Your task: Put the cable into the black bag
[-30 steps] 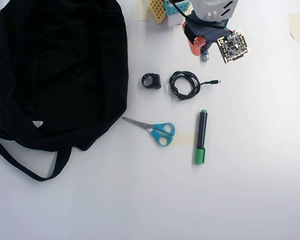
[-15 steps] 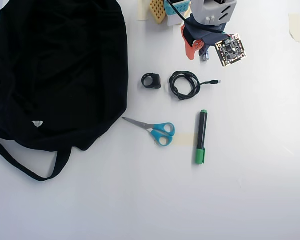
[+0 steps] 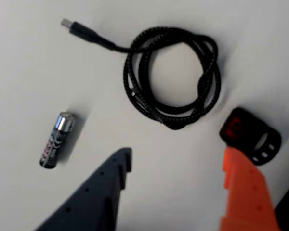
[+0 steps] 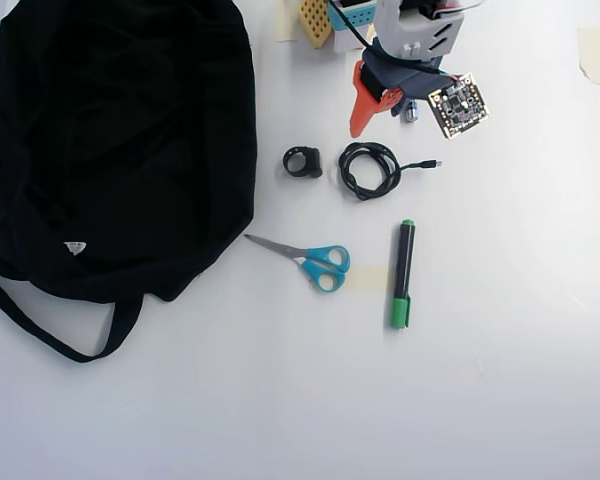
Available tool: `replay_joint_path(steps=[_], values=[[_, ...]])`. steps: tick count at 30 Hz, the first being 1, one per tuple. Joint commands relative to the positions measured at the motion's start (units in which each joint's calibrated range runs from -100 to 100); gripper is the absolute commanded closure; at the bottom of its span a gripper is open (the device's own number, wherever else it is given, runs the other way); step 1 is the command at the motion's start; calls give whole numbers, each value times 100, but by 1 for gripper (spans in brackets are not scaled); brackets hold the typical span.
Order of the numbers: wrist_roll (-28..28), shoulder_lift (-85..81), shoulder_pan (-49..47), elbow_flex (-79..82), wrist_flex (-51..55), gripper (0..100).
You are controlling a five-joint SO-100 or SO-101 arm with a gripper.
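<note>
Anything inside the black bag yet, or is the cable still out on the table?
The cable lies coiled on the table, right of the black bag in the overhead view. The bag's interior can be seen; only dark fabric shows.

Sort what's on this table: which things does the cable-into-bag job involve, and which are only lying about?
Part of the job:
- cable, coiled on the table
- black bag, at the left of the overhead view
- gripper, open above the cable

Lying about:
- small black smartwatch
- scissors
- green marker
- battery
</note>
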Motion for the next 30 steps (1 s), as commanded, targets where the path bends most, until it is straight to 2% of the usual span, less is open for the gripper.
replay_joint_path(steps=[1,17,24,30], values=[[153,-12,58,63,-246,75],[699,843,305,162,-1220,74],[757,1258,402,162,-1676,60],[757,1590,424,144,-1840,58]])
